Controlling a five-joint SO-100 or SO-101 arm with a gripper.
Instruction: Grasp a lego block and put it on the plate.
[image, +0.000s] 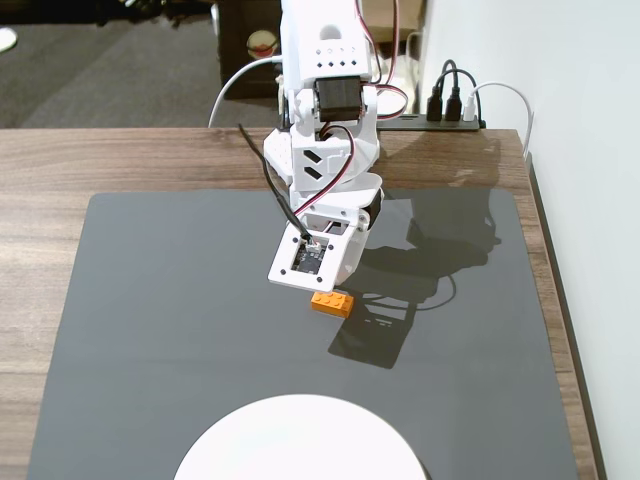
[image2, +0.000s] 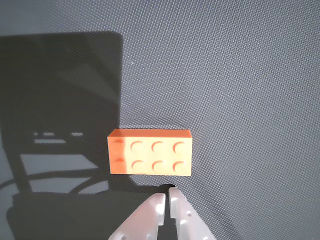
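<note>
The orange lego block lies flat on the dark grey mat, studs up, in the middle of the wrist view. In the fixed view the lego block peeks out just below the white arm's head. My gripper enters the wrist view from the bottom edge, its two white fingers pressed together with nothing between them, their tips just short of the block's near long side. In the fixed view the fingers are hidden under the arm. The white plate sits at the bottom edge of the fixed view, well apart from the block.
The grey mat covers most of the wooden table. A black power strip with plugs and cables lies at the table's back edge, beside a white wall on the right. The arm casts a dark shadow to its right.
</note>
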